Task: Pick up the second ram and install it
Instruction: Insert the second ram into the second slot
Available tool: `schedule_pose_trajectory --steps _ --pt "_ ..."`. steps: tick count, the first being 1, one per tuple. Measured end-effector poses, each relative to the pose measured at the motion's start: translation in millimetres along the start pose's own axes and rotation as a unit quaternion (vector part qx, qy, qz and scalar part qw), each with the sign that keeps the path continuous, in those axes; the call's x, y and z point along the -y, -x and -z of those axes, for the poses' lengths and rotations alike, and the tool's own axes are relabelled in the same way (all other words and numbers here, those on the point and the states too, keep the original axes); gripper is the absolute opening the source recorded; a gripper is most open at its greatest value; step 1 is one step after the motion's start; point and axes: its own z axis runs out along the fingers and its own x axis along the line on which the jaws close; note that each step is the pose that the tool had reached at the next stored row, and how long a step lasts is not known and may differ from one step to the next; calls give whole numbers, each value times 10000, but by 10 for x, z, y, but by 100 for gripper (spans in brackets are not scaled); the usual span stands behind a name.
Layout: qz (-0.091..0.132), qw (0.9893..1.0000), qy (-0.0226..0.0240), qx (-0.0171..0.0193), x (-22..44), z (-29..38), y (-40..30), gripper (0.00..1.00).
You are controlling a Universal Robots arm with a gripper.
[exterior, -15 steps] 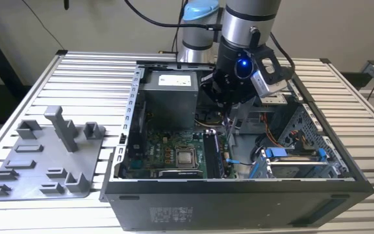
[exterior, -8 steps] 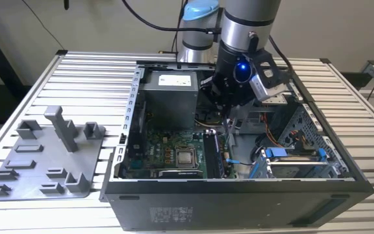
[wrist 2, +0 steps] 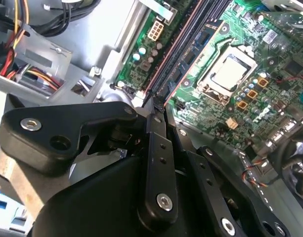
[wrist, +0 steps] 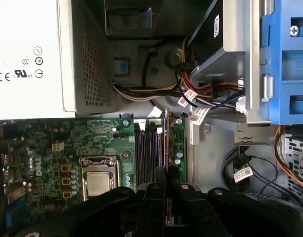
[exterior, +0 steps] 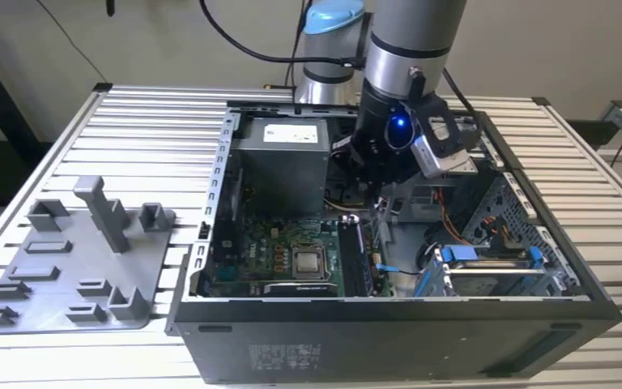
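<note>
Gripper point(exterior: 381, 194) of the grey robot arm point(exterior: 408, 40) lowered into the open black computer case point(exterior: 398, 340), which lies on its side on the white slatted table point(exterior: 149, 130). In the first wrist view the two black fingers point(wrist: 152, 195) are drawn narrow on the second ram point(wrist: 165, 143), a thin dark memory stick seen edge-on, standing upright along the row of dark memory slots point(wrist: 146, 153) on the green motherboard point(wrist: 52, 148). The stick is still held above the slots near the board's outer edge, just beside a narrow green strip of board carrying small capacitors; it is not yet seated. In the second wrist view the gripper point(wrist 2: 156, 111) meets the end of the same slot row point(wrist 2: 186, 44), with the square metal processor socket point(wrist 2: 230, 71) close on one side.

Room around the fingers is tight. The grey box-shaped power supply point(exterior: 279, 162) stands near the slot row at the exterior view's left, and bundled yellow, red and black cables point(wrist: 191, 89) hang close past the far end of the slots. A blue plastic drive bracket point(exterior: 489, 255) and its metal cage occupy the exterior view's right side of the case. The case's raised metal rim surrounds the whole work area.

Well apart, on the table at the exterior view's left, rests a light grey plastic tray point(exterior: 74, 267) with upright blocks and ridges.
</note>
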Motion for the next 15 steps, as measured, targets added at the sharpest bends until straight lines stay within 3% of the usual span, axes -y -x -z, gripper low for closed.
schedule_pose_trajectory --steps 7,15 --pt "3 10000 -2 -1 12 -101 -35 14" --pt "15 10000 -7 -83 71 -172 -84 14"
